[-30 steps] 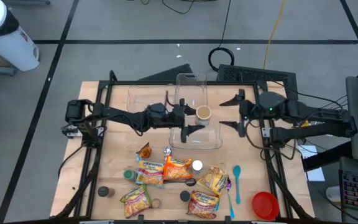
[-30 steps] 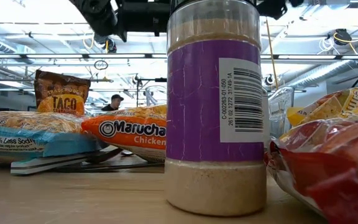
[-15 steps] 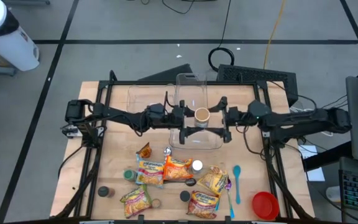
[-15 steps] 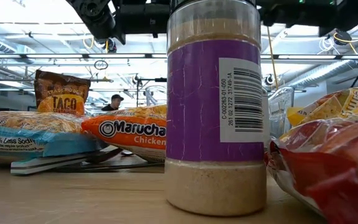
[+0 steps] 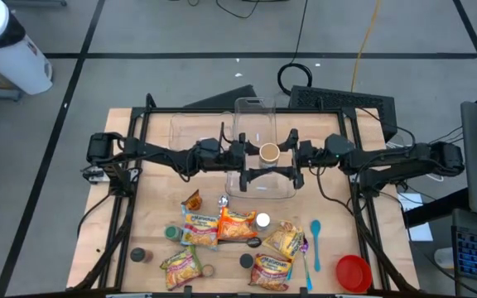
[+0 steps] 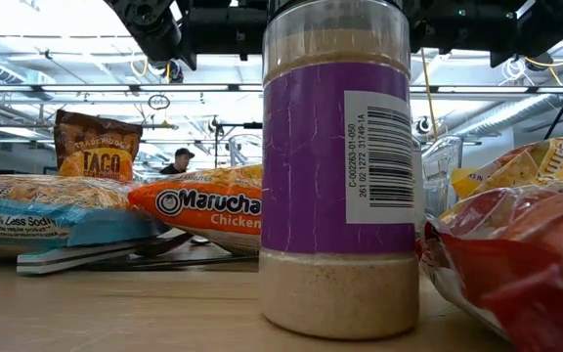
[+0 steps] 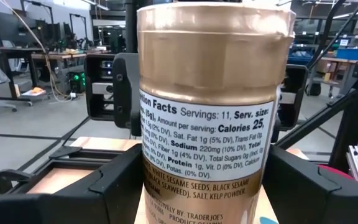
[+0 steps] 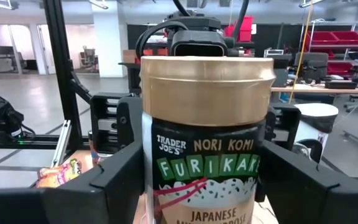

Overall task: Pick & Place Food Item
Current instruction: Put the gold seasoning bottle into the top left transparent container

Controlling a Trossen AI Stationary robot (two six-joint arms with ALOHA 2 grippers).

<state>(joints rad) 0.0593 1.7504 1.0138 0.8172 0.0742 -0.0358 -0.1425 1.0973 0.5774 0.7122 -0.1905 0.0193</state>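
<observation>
Left tool [image 5: 251, 155] pinches cylindrical gold-lidded furikake jar [image 5: 270, 151]; right tool [image 5: 291, 155] grips it too.

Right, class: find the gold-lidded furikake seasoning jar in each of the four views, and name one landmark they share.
High view: gold-lidded furikake seasoning jar at table centre, over the clear plastic bin.
Low view: not visible.
Left wrist view: fills the centre, nutrition label facing.
Right wrist view: centre, front label facing.
Shared landmark: left tool and right tool flank the jar.
</observation>
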